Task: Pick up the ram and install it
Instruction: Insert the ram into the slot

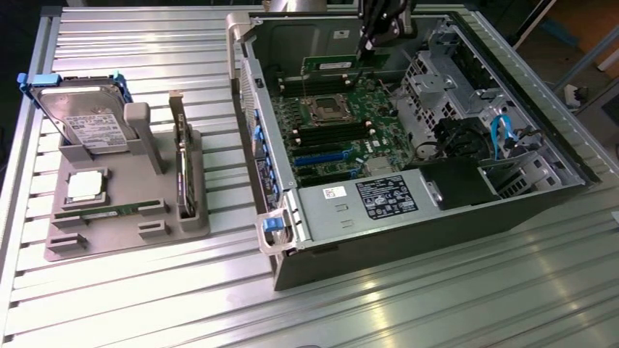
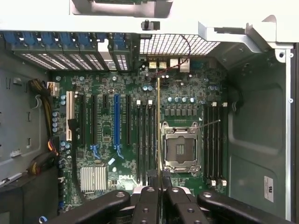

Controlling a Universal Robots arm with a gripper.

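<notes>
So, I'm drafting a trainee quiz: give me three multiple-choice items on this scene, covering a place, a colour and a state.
1. The processor chip lies: A in the motherboard socket; B on the grey tray; C on the table.
2. The carrier around the hard drive is: A red; B blue; C yellow.
3. The gripper is: A open; B shut on the hard drive; C shut on the ram.
Answers: B, it sits in the tray; B, a blue frame shows; C, it pinches the green stick over the case.

text: DELL | on: motherboard (image 2: 108,163) | other labels: unreadable
</notes>
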